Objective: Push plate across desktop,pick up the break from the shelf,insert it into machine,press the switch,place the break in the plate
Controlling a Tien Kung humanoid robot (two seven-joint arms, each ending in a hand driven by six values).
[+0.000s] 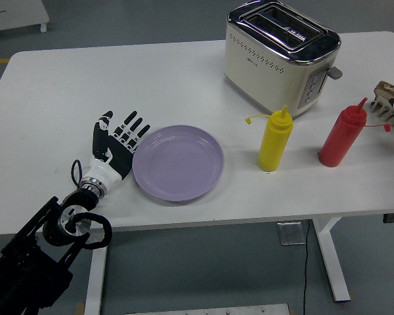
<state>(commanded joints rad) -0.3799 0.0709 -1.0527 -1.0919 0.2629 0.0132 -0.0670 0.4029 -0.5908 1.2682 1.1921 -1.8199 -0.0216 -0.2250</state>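
A lilac plate [178,163] lies flat on the white table [65,85], left of centre near the front edge. My left hand [120,140] stands open with its fingers spread, its side pressed against the plate's left rim. A cream and chrome toaster [280,56] with two empty slots sits at the back right. At the far right edge a small rack [389,106] holds a slice of bread, partly cut off by the picture's edge. Only the fingertips of my right hand are in view, by the bread.
A yellow squeeze bottle [275,140] stands right of the plate, and a red squeeze bottle [342,134] stands further right, in front of the toaster. The table's front edge runs just below the plate.
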